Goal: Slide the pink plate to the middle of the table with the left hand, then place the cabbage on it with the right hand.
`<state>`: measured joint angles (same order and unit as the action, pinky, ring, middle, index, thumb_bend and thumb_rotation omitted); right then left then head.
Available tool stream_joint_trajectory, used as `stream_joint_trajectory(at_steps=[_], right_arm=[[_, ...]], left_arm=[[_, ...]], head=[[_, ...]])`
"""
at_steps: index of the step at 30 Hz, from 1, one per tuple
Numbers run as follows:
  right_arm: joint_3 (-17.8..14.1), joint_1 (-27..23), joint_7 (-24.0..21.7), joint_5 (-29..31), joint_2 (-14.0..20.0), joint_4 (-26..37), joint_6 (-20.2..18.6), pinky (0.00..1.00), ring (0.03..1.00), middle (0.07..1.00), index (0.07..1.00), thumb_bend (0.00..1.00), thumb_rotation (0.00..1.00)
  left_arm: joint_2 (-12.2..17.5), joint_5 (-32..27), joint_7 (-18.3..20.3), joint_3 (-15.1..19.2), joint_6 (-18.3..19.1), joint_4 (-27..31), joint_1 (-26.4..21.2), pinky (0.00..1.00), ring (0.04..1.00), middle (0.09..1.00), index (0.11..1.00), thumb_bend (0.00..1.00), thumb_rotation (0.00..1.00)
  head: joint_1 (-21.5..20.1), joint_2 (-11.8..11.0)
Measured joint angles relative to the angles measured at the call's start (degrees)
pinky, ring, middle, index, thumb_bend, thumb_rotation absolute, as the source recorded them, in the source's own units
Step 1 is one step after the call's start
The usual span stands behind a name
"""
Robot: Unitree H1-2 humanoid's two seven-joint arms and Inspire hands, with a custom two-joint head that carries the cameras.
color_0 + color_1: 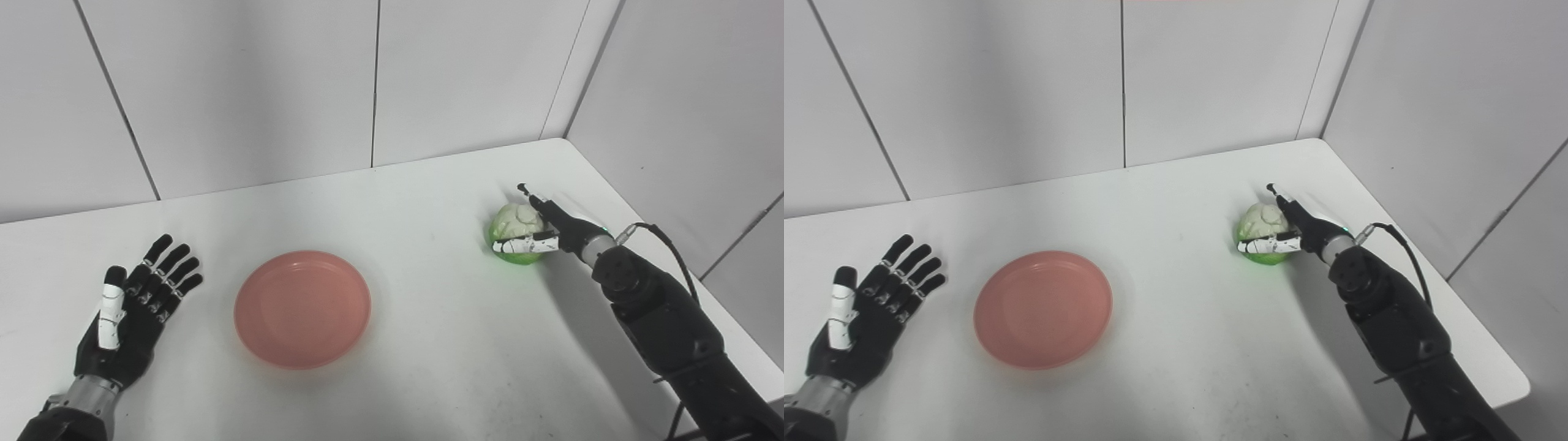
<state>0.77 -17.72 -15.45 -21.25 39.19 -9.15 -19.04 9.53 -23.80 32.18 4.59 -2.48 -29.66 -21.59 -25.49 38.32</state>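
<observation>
The pink plate [302,308] lies flat on the white table [429,343], left of its middle. My left hand [131,312] rests open and palm up to the left of the plate, well apart from it. The cabbage [516,231], pale on top and green below, sits on the table at the right. My right hand [542,229] reaches around it, the thumb lying along its near side and the fingers [534,199] stretched straight behind it. The fingers are not curled onto the cabbage, which stays on the table.
White wall panels stand behind the table and along its right side. The table's right edge [1488,343] runs close beside my right arm. A black cable [667,242] loops off the right wrist.
</observation>
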Motion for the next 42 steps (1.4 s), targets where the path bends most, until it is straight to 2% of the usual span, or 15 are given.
stream_joint_trajectory(at_steps=[6, 8, 9, 10, 11, 12, 13, 15, 19, 25, 30, 35, 42], right_arm=[[1.7, -1.3, -2.6, -0.5, 1.2, 0.5, -3.8, 0.88, 0.967, 0.991, 0.975, 1.00, 0.49], [2.1, -1.4, -2.7, -0.7, 1.4, 0.5, -4.0, 0.84, 0.915, 0.943, 0.940, 1.00, 0.41], [2.3, -1.5, -2.7, -1.0, 1.4, 0.6, -4.0, 0.80, 0.862, 0.890, 0.895, 1.00, 0.30], [2.3, -1.5, -2.2, -1.4, 1.4, 0.6, -3.8, 0.79, 0.844, 0.871, 0.880, 1.00, 0.26], [2.5, -1.5, -1.3, -2.0, 1.4, 0.5, -3.2, 0.76, 0.784, 0.803, 0.797, 0.94, 0.14], [2.7, -1.5, -0.1, -2.7, 1.4, 0.4, -2.4, 0.72, 0.715, 0.729, 0.709, 0.87, 0.06], [3.1, -1.4, 1.0, -3.7, 1.3, 0.0, -1.6, 0.65, 0.642, 0.646, 0.577, 0.66, 0.07], [3.2, -1.4, 3.8, -4.8, 0.8, -1.0, 0.1, 0.50, 0.519, 0.511, 0.505, 0.55, 0.01], [2.9, -1.4, 7.1, -5.1, 0.4, -2.2, 1.1, 0.43, 0.470, 0.469, 0.502, 0.53, 0.00], [2.9, -1.4, 9.1, -5.9, -0.5, -2.5, 1.2, 0.44, 0.483, 0.476, 0.496, 0.53, 0.00], [2.7, -1.4, 11.3, -5.9, -1.0, -3.5, 2.7, 0.43, 0.478, 0.479, 0.493, 0.53, 0.00], [2.1, -1.4, 12.1, -5.4, -1.6, -3.6, 3.0, 0.41, 0.460, 0.462, 0.506, 0.53, 0.00], [0.1, -1.2, 12.1, -2.7, -2.9, -3.7, 3.1, 0.45, 0.484, 0.488, 0.488, 0.53, 0.00]], left_arm=[[0.1, 0.1, -0.3, -0.2, 0.0, 0.7, 0.5, 0.88, 0.906, 0.919, 0.923, 0.88, 0.85], [0.1, 0.1, -0.5, -0.2, 0.0, 0.9, 0.6, 0.89, 0.908, 0.922, 0.925, 0.88, 0.85], [0.1, 0.1, -0.5, -0.2, 0.0, 0.9, 0.6, 0.89, 0.910, 0.924, 0.926, 0.88, 0.85], [0.1, 0.1, -0.5, -0.2, 0.0, 0.9, 0.6, 0.89, 0.910, 0.924, 0.927, 0.88, 0.85], [0.1, 0.1, -0.5, -0.3, 0.0, 0.9, 0.6, 0.89, 0.911, 0.925, 0.928, 0.88, 0.85], [0.1, 0.1, -0.5, -0.3, 0.0, 0.9, 0.6, 0.89, 0.912, 0.927, 0.930, 0.88, 0.85], [0.1, 0.1, -0.5, -0.3, 0.0, 0.9, 0.6, 0.89, 0.915, 0.929, 0.932, 0.88, 0.85], [0.1, 0.1, -0.5, -0.3, 0.0, 1.0, 0.6, 0.89, 0.910, 0.923, 0.926, 0.88, 0.85], [0.1, 0.1, -0.5, -0.4, 0.0, 1.1, 0.7, 0.89, 0.915, 0.927, 0.929, 0.87, 0.85], [0.3, 0.1, -0.5, -0.4, 0.0, 1.2, 0.9, 0.89, 0.916, 0.929, 0.932, 0.88, 0.85], [0.3, 0.1, -0.6, -0.4, 0.0, 1.3, 0.9, 0.89, 0.914, 0.925, 0.928, 0.88, 0.86], [0.2, 0.1, -1.1, -0.7, 0.0, 2.2, 1.4, 0.89, 0.915, 0.928, 0.930, 0.87, 0.86], [0.2, 0.1, -1.4, -0.8, 0.0, 2.5, 1.6, 0.89, 0.919, 0.930, 0.932, 0.87, 0.86]], head=[[0.1, 0.2], [0.1, 0.2], [0.1, 0.2], [0.2, 0.2], [0.2, 0.2], [0.1, 0.2], [0.1, 0.3], [0.2, 0.3], [0.2, 0.3], [0.4, 0.3], [0.7, 0.3], [1.0, 0.2], [1.4, 0.0]])
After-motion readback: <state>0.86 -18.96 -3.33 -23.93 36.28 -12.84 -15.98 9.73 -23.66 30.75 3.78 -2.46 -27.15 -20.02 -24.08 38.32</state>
